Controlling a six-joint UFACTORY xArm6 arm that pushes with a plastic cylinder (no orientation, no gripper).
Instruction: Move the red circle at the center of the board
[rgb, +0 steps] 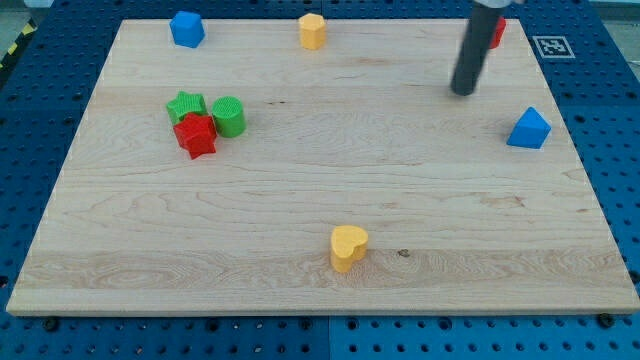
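Note:
The red circle sits at the view's top right corner of the wooden board, mostly hidden behind my rod. My tip rests on the board just below and slightly left of the red circle, apart from it. A red star lies at the view's left, touching a green star and a green circle.
A blue block stands at the top left. A yellow hexagon-like block is at the top middle. A blue triangle-like block is at the right edge. A yellow heart lies near the bottom middle.

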